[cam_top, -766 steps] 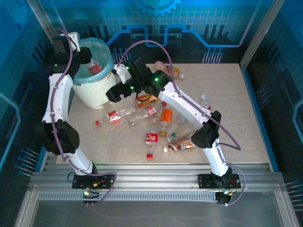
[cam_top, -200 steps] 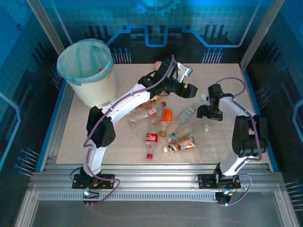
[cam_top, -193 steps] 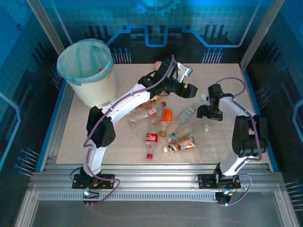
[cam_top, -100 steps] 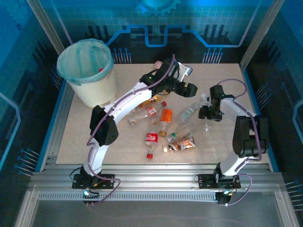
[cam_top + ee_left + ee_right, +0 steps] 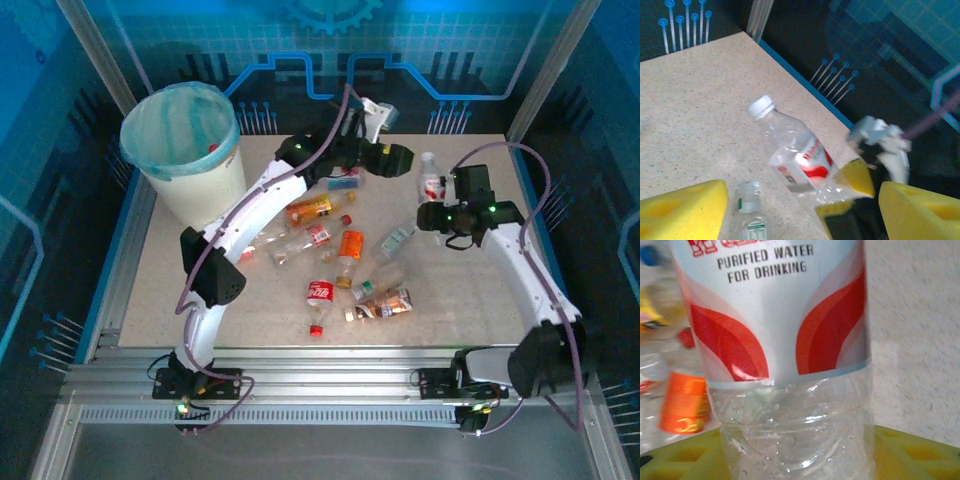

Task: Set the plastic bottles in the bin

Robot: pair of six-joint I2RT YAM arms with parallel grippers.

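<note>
My right gripper (image 5: 433, 207) is shut on a clear plastic bottle (image 5: 430, 180) with a white cap and a red-and-white label, holding it above the table's right side. In the right wrist view this bottle (image 5: 785, 340) stands between the yellow pads (image 5: 920, 455) of my right gripper (image 5: 795, 450). My left gripper (image 5: 398, 158) reaches over the far middle of the table, open, with nothing between its pads. From the left wrist, the held bottle (image 5: 795, 150) lies just beyond my open left gripper (image 5: 802, 200). The bin (image 5: 185, 150) stands at the far left.
Several bottles lie loose mid-table: an orange-labelled one (image 5: 310, 208), an orange one (image 5: 350, 245), a red-labelled one (image 5: 320, 292) and a clear one with a green label (image 5: 397, 240). The left arm spans the table from its base to the far middle.
My right gripper has closed on the red-labelled bottle and raised it off the table, the arm swinging outward. My left gripper has moved from the bin to the far middle of the table.
</note>
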